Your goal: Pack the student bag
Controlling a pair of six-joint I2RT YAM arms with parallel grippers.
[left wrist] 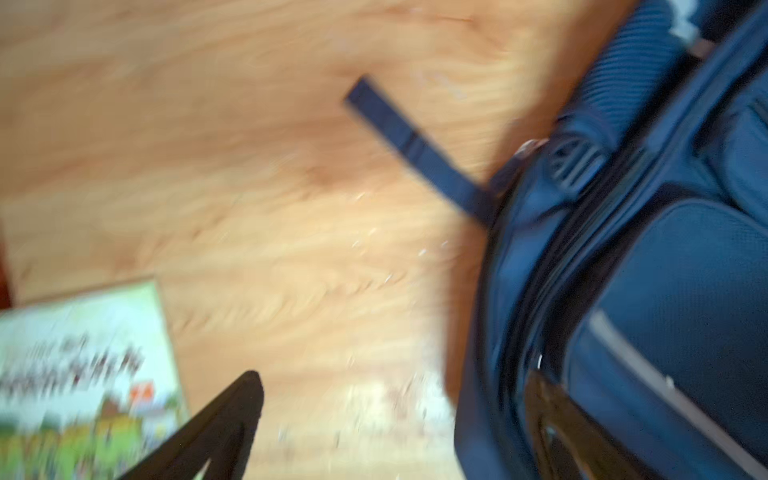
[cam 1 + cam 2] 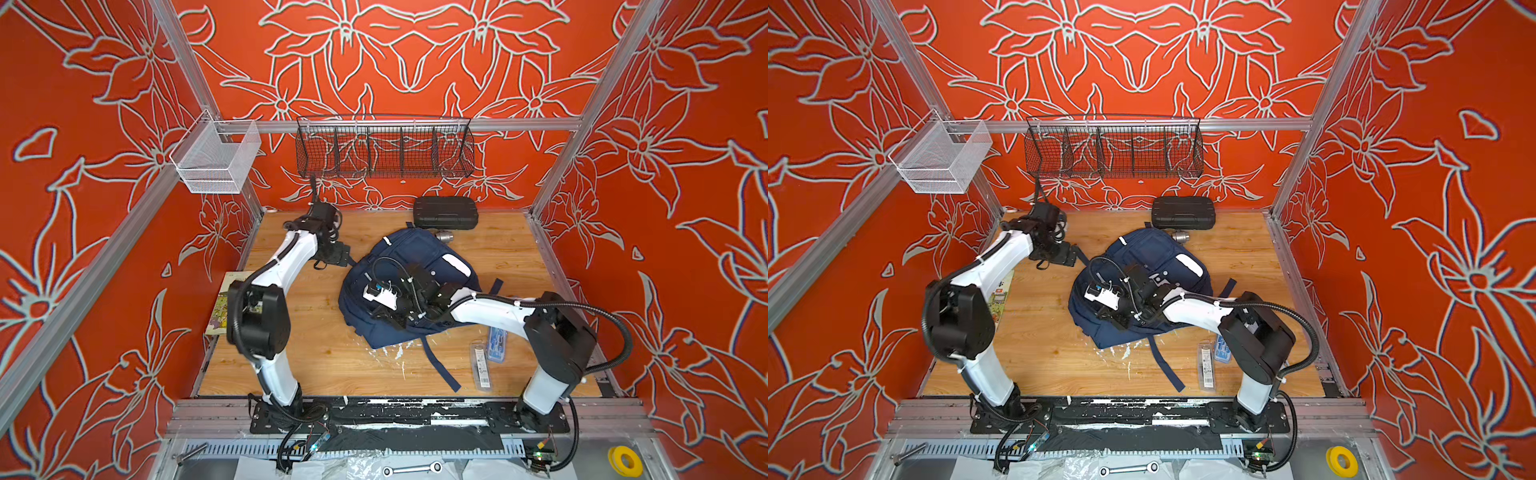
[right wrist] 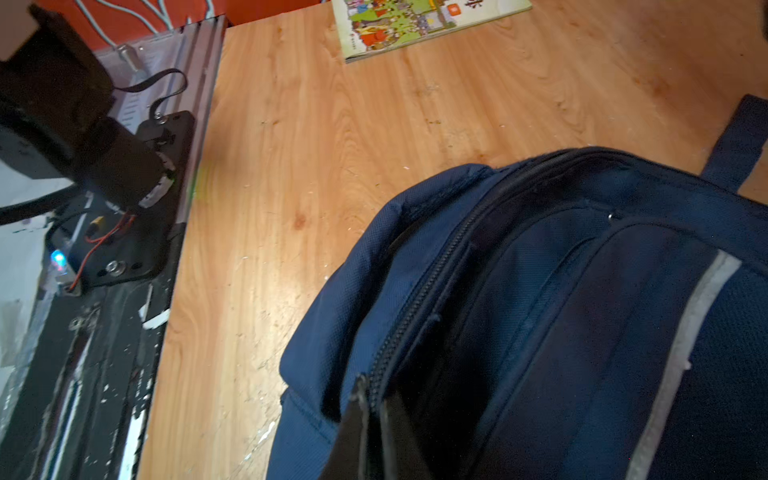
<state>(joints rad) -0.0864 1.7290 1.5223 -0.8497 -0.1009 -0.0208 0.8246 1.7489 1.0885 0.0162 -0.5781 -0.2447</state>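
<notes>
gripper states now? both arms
Left gripper: open, holding nothing.
Right gripper: closed, pinching the student bag at its zipper.

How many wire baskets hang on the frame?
2. The white mesh basket hangs at the back-left corner; the long black wire basket hangs on the back rail above the black case. None looks hidden.

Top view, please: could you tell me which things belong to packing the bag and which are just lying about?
Job, likely: bag, book, clear box, blue box, black case.
Lying about: wrench, tape roll, black basket, white basket.
</notes>
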